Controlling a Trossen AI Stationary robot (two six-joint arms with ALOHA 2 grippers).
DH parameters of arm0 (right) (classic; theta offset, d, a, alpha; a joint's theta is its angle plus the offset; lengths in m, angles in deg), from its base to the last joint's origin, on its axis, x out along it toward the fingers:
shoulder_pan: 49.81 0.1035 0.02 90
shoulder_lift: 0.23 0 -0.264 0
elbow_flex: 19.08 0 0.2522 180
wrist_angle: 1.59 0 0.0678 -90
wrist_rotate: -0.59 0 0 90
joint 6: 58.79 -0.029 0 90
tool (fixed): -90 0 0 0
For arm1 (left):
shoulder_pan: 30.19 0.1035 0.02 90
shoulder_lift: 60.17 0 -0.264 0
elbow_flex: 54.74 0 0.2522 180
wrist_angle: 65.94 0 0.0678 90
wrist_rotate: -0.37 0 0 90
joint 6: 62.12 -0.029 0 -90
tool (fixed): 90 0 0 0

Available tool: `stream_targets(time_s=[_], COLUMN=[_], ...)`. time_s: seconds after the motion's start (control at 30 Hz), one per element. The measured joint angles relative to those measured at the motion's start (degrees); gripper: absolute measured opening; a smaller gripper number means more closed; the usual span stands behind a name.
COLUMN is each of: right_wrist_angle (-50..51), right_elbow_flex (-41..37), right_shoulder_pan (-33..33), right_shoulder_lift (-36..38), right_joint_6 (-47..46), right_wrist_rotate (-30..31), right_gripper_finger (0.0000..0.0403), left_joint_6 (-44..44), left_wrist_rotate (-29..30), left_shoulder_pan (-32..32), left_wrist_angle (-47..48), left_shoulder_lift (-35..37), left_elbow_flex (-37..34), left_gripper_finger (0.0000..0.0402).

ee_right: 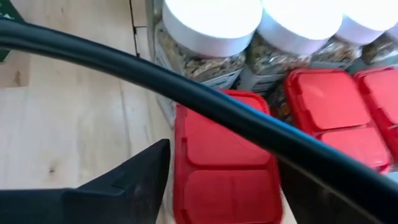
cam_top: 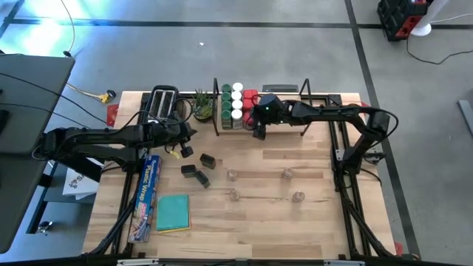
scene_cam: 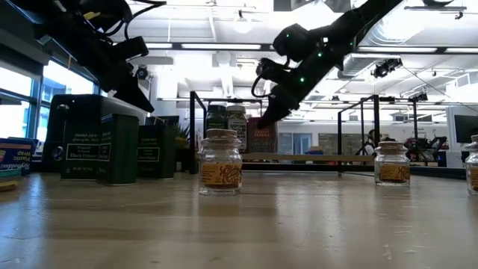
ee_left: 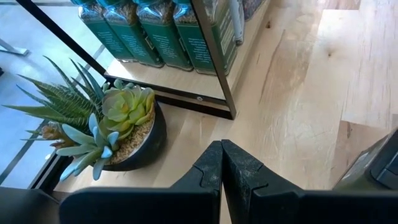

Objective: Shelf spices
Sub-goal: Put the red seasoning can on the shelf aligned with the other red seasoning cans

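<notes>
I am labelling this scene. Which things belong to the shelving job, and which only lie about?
Job:
shelf
green-lidded jars
white-lidded jars
red tins
dark tins
clear jars

Lying about:
potted plant
toaster
teal pad
wrap box

- Ceiling strip lights are flooding my low view, and the table (scene_cam: 299, 224) is throwing back soft glare.
- Red tins (ee_right: 227, 168) are blurring close to my right wrist camera.
- Possibly daylight is washing the floor bluish overhead.

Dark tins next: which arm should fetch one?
Left, probably. The left hand is shut and empty beside the dark tins, while the right hand stands open at the shelf over a red tin.
</notes>
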Motion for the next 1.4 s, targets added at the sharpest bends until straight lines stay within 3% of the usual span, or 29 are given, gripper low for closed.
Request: stream_targets(time_s=[0.5, 0.63, 0.8, 0.93, 1.2, 1.4], right_wrist_angle=[-0.43, 3.63, 13.15, 16.04, 11.90, 8.62], right_elbow_flex=[0.00, 0.00, 0.00, -0.02, -0.09, -0.09], right_shoulder_pan=[1.38, 3.31, 6.46, 7.30, 4.62, 1.85], right_shoulder_lift=[4.63, 8.96, 11.02, 7.32, -1.03, -2.10], right_joint_6=[3.03, -1.39, -5.41, -7.81, -8.75, -10.09], right_wrist_rotate=[5.49, 8.88, 4.99, 4.12, 4.19, 4.38], right_gripper_finger=[0.0286, 0.0286, 0.0280, 0.0235, 0.0093, 0.0062], left_joint_6=[0.04, 0.04, 0.04, 0.07, 0.07, 0.07], left_wrist_rotate=[0.02, 0.04, 0.04, 0.04, 0.04, -0.02], left_shoulder_pan=[0.02, 0.02, 0.02, 0.01, 0.00, 0.02], left_wrist_angle=[0.04, 0.07, 0.04, 0.04, 0.07, 0.03], left_shoulder_lift=[0.00, 0.00, 0.00, 0.00, 0.01, 0.02], left_elbow_flex=[0.00, 0.00, 0.00, 0.00, 0.00, 0.00], left_gripper_finger=[0.0000, 0.0000, 0.0000, 0.0000, 0.0000, 0.0000])
